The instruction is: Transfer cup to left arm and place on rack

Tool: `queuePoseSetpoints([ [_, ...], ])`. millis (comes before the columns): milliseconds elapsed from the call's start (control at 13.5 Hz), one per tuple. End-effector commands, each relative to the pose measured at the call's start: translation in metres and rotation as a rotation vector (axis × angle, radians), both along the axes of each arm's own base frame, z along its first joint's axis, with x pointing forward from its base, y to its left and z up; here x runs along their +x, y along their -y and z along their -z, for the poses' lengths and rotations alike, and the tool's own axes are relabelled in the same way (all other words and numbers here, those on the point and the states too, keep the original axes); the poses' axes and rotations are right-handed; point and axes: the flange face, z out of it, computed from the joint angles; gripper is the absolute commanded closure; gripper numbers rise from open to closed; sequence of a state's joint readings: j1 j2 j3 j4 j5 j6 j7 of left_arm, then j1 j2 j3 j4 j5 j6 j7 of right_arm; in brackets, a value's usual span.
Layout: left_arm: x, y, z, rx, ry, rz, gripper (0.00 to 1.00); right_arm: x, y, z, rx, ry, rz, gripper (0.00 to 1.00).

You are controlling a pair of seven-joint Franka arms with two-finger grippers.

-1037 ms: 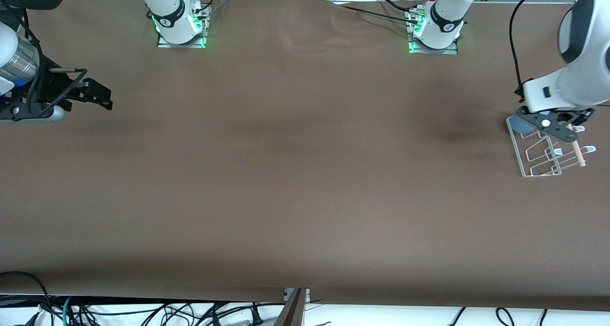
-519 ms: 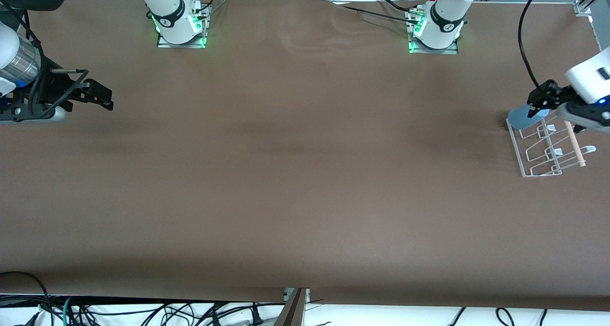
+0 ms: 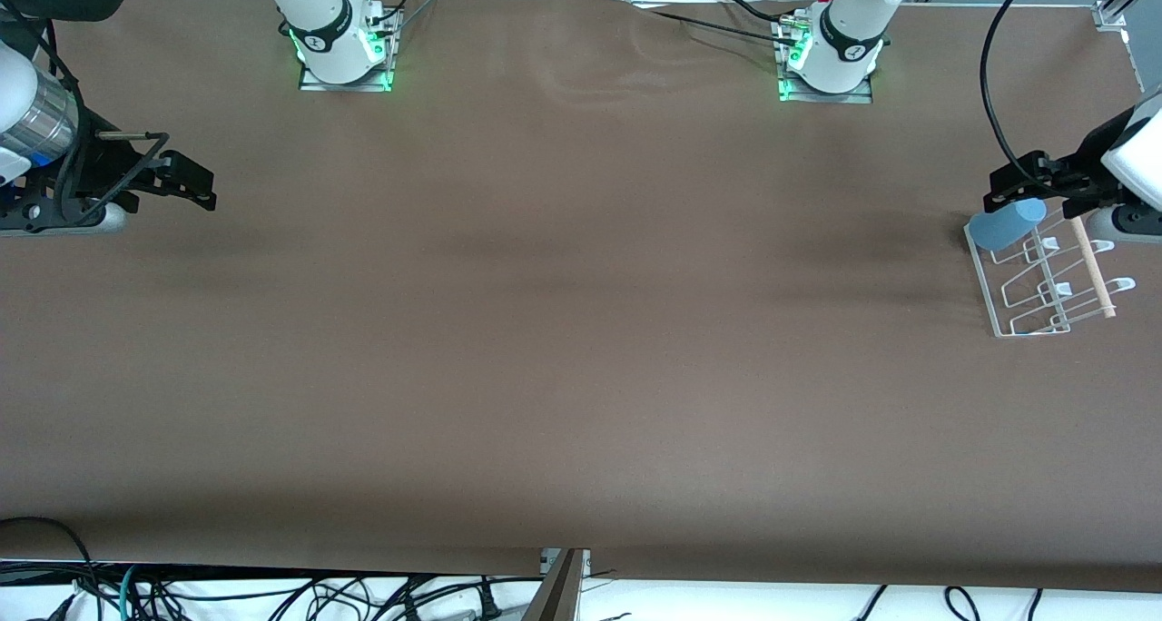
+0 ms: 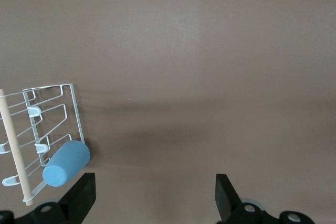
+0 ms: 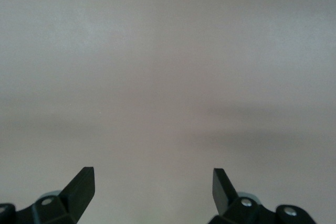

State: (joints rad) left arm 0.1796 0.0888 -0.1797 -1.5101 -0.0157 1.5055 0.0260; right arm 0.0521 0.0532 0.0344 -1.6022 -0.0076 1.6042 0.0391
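The light-blue cup [image 3: 1006,224] lies tilted on a peg at the end of the white wire rack [image 3: 1035,305] that is farther from the front camera. The rack's wooden rod [image 3: 1095,272] runs along one side. My left gripper [image 3: 1021,181] is open and empty, over the table just beside the cup, apart from it. In the left wrist view the cup [image 4: 65,163] and rack [image 4: 52,106] show beside one finger of the left gripper [image 4: 156,192]. My right gripper [image 3: 192,185] is open and empty and waits at the right arm's end of the table; it also shows in the right wrist view [image 5: 153,187].
The brown table [image 3: 581,330] stretches between the two arms. The rack stands close to the table's edge at the left arm's end. The left arm's black cable [image 3: 985,76] arches above that end.
My left gripper has let go of the cup and drawn back from over the rack. The cup stays resting on the rack. The right arm has not moved.
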Motion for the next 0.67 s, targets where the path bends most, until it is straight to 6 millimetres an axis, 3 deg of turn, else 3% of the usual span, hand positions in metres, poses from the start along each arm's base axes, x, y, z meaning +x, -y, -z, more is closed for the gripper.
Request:
queuePoseSetpoints([
  [0,-0.007,0.008,-0.022,0.011,0.018,-0.011,0.0,0.001,0.0,-0.007,0.006,0.008,-0.009,0.01],
  [370,-0.033,0.012,-0.028,0.0,-0.037,-0.05,0.0,0.001,-0.001,-0.007,0.004,0.011,-0.011,0.01],
  [593,-0.027,0.013,-0.017,-0.025,-0.057,-0.126,0.0,0.002,-0.006,-0.007,0.005,0.019,-0.018,0.01],
])
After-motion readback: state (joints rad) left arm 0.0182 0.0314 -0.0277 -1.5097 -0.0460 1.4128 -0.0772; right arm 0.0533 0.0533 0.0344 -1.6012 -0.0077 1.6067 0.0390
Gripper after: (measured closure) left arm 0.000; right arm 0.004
